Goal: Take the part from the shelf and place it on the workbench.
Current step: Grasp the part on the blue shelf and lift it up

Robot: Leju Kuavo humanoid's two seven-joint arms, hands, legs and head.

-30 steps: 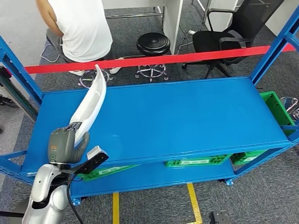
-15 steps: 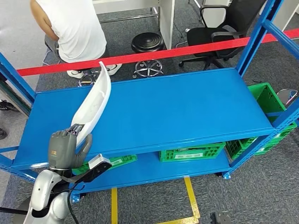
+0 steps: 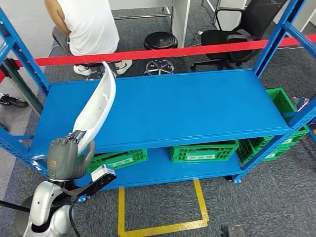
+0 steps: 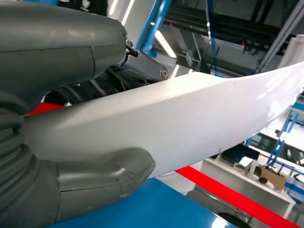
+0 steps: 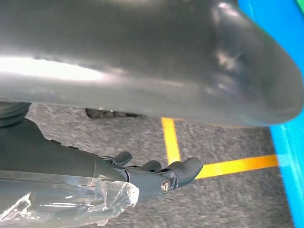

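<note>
Left hand (image 3: 66, 157), at the near left corner of the blue shelf (image 3: 178, 111): fingers and thumb wrapped around the lower end of the white curved part (image 3: 98, 107). Part held tilted, rising up and away over the left end of the top shelf board, clear of the surface. Left wrist view: thumb (image 4: 104, 183) pressed under the part (image 4: 201, 118), darker fingers over it.

Behind the shelf, left: a seated person (image 3: 87, 24) in a white shirt; a red tape (image 3: 178, 52) stretched across. Centre: black stool (image 3: 162, 42). Lower shelf: green crates (image 3: 203, 150). Floor: yellow tape lines (image 3: 160, 228). Far right: black office chair (image 3: 238, 29).

Right hand (image 5: 154, 175): fingers apart, nothing in them, hanging above grey carpet.
</note>
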